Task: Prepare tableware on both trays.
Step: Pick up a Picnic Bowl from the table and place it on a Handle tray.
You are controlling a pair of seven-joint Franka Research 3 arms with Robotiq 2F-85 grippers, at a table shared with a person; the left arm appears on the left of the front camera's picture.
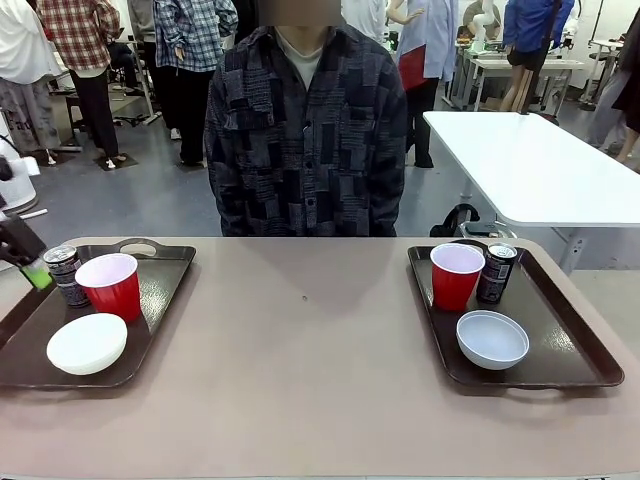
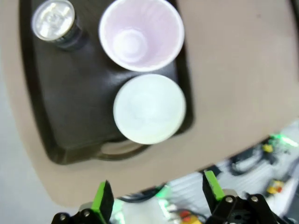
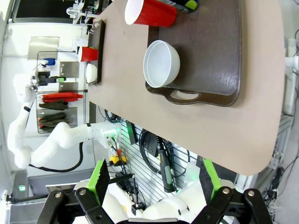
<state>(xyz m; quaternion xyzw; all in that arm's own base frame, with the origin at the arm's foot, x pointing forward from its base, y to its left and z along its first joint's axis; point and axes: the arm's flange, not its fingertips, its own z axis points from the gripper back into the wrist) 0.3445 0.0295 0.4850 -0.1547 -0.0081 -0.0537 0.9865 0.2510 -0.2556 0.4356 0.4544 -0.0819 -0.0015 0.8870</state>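
Left bowl (image 1: 87, 343) lies nearest, mouth up on the left tray (image 1: 20, 365), with a red cup (image 1: 110, 284) and a can (image 1: 66, 274) upright behind it. On the right tray (image 1: 580, 365) the right bowl (image 1: 492, 338) sits mouth up, behind it the right cup (image 1: 455, 275) and right can (image 1: 496, 272), the two just beside each other. Both trays rest on the tan surface (image 1: 300, 360), well apart.

Left pincer (image 2: 159, 198) is spread and holds nothing; it hangs above the near edge of the left tray. At the front view's left edge its green pad sits just beside the can. Right pincer (image 3: 152, 184) is likewise spread and empty, off the surface's near edge. A person (image 1: 305, 130) stands at the far side, hands out of sight.

Assessment: each tray carries its full set; the task appears complete or nearly so. Recommendation: lift the left pincer straight up and away, jaws kept wide, clear of the can, which could topple if brushed.
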